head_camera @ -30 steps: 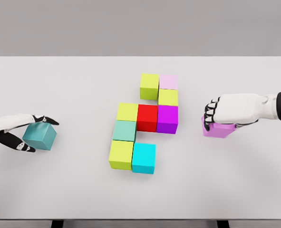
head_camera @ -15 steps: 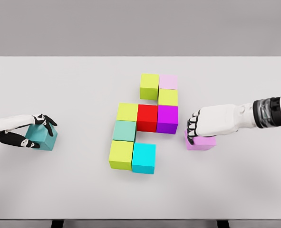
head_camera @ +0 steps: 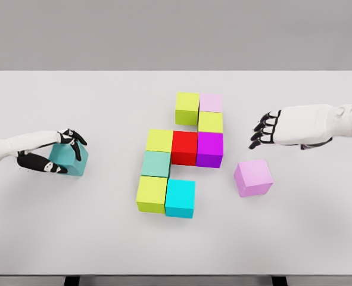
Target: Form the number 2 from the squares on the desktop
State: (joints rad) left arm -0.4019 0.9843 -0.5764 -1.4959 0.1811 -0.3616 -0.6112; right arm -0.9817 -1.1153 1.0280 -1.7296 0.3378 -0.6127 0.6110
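Nearest you, the cyan cube (head_camera: 180,198) and a lime cube (head_camera: 152,193) form the foot of the figure on the table (head_camera: 74,238), its remaining cells rising behind toward the pale pink cube (head_camera: 211,102). You see a pink cube (head_camera: 253,177) lying loose and skewed, well apart from that foot, probably released early. Your right hand (head_camera: 266,130), which covered it half a second ago, has lifted away with fingers spread. Your left hand (head_camera: 50,156) clasps the teal cube (head_camera: 68,159), carried slightly inward since then.
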